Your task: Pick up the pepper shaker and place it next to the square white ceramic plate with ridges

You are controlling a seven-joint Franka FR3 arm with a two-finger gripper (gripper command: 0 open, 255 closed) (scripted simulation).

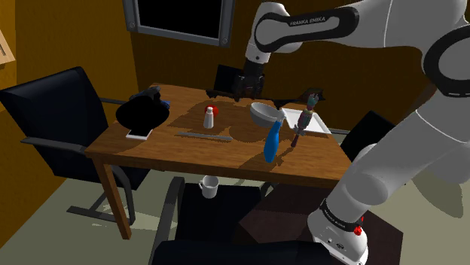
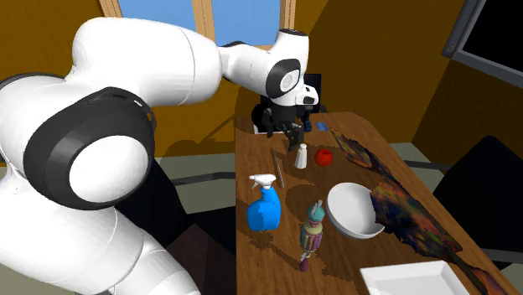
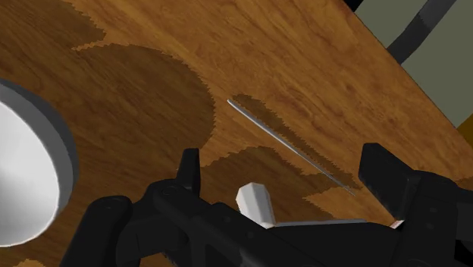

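The gripper's black body covers the lower part of the white pepper shaker, and the square plate is cut off by the second exterior view's bottom edge. We see the shaker upright on the worktop, well apart from the plate; the gripper hangs above it, fingers wide apart.

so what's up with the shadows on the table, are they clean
Wrist view: dark shadows on the wooden table have jagged, saw-toothed edges, with one rounded patch beside the white bowl. Shoulder view: dim overall, and a broad shadow darkens the wood beside the shaker. Second exterior view: noticeably brighter.
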